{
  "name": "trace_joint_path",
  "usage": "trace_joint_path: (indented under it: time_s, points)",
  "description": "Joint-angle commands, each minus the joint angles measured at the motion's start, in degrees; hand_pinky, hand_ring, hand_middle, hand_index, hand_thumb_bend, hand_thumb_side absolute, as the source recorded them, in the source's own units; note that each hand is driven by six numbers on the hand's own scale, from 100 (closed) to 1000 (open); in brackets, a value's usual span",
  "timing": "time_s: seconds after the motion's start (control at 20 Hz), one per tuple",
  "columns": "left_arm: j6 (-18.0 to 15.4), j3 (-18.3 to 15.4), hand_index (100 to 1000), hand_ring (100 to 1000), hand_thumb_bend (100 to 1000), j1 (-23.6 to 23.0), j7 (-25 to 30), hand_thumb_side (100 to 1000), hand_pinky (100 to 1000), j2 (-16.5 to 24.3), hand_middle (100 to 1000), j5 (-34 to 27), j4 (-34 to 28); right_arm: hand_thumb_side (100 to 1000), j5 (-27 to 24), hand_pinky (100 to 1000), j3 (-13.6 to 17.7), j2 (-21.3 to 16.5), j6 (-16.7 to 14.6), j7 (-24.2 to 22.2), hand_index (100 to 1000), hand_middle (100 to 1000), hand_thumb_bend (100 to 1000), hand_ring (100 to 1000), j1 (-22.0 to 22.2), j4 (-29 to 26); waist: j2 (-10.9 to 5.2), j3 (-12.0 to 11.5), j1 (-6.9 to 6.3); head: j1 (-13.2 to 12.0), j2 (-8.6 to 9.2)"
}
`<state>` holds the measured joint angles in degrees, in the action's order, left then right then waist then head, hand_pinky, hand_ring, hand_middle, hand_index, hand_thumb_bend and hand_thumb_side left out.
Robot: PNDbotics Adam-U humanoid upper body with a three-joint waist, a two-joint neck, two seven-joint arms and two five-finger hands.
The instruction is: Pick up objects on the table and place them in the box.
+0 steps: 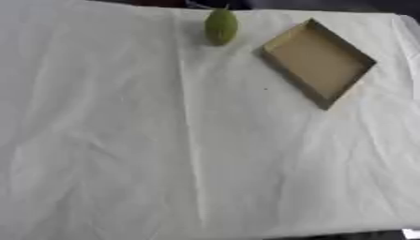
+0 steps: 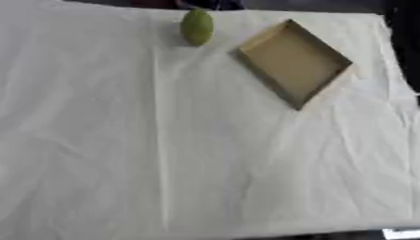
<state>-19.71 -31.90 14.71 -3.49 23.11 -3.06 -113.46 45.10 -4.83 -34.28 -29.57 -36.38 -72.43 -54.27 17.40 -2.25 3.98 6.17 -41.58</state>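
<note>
- The table [image 1: 98,140] fills nearly the whole view and is covered with a white cloth [image 1: 246,178], creased in soft folds; one long crease runs from the far edge down toward the near edge, a little left of the middle.
- The left part of the cloth bears only wrinkles.
- A green, oval object [image 1: 221,26], like a small fruit, lies near the far edge of the table, just right of the long crease. It stands lengthwise, its long axis pointing away from the camera, and rests directly on the cloth.
- At its far end something thin and dark sticks out, perhaps a stem; what it is cannot be made out.
- To the right of the green object, near but not touching it, sits the box [image 1: 283,44]: a shallow, open cardboard tray, tan inside, with low walls.
- The box is turned cornerwise, so that one corner points to the far edge and another toward the near right; its near-left wall casts a dark line on the cloth.
- Nothing lies inside the box; the green object is outside it, on the table.
- Beyond the far edge a dark strip shows, too vague to tell apart.
- Neither the left hand nor the right hand shows in either eye view, so whether their fingers are straight or curled cannot be told.
</note>
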Motion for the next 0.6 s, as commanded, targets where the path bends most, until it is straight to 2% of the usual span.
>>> trace_joint_path:
  time_s: [0.05,0.6]
  points:
    - [-0.08,0.12,739,608,100,0.39,0.37,218,512,1.19,631,-0.19,-1.13,626,2.64,745,0.22,1.14,-1.43,0.27,893,872,319,709,-2.80,3.79,-1.26,-0.17,-0.32,0.16,0.19]
    - [-0.33,0.05,739,608,100,0.38,0.48,209,512,1.11,632,-0.25,-1.13,639,15.64,744,1.50,11.06,-0.66,6.92,892,874,323,737,-6.60,16.26,-0.97,-1.53,-0.71,1.98,1.10]
